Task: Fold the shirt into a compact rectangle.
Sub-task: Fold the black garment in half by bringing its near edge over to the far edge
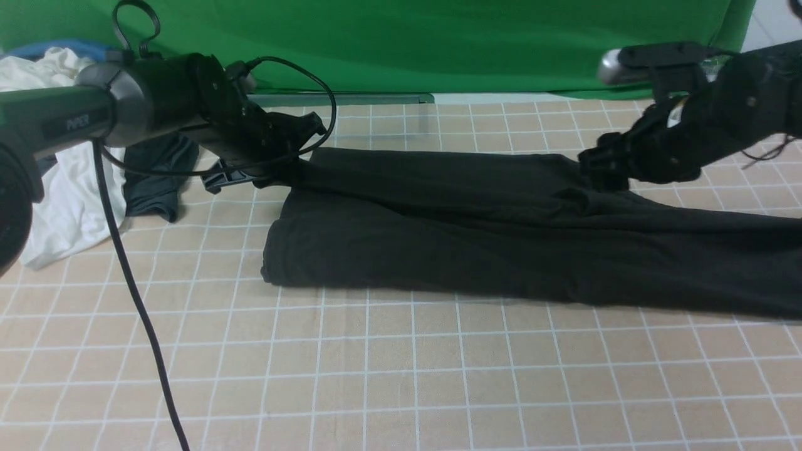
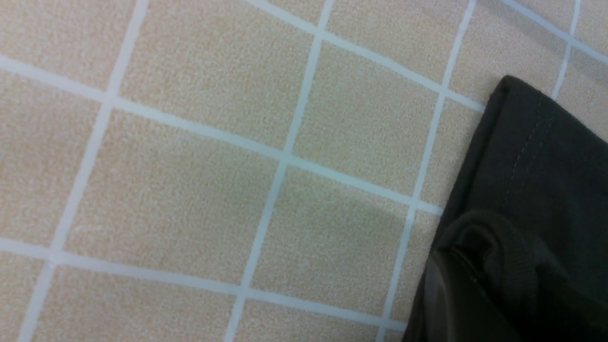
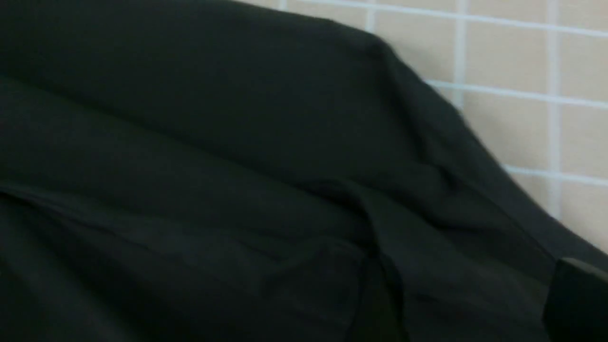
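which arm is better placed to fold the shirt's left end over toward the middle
Left. The left claw sits at the far left corner of the shirt; the right claw is open above its far edge, toward the other end.

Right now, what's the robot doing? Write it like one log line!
shirt: long folded band, lying flat | left gripper: pinching far-left corner | right gripper: above far edge, open
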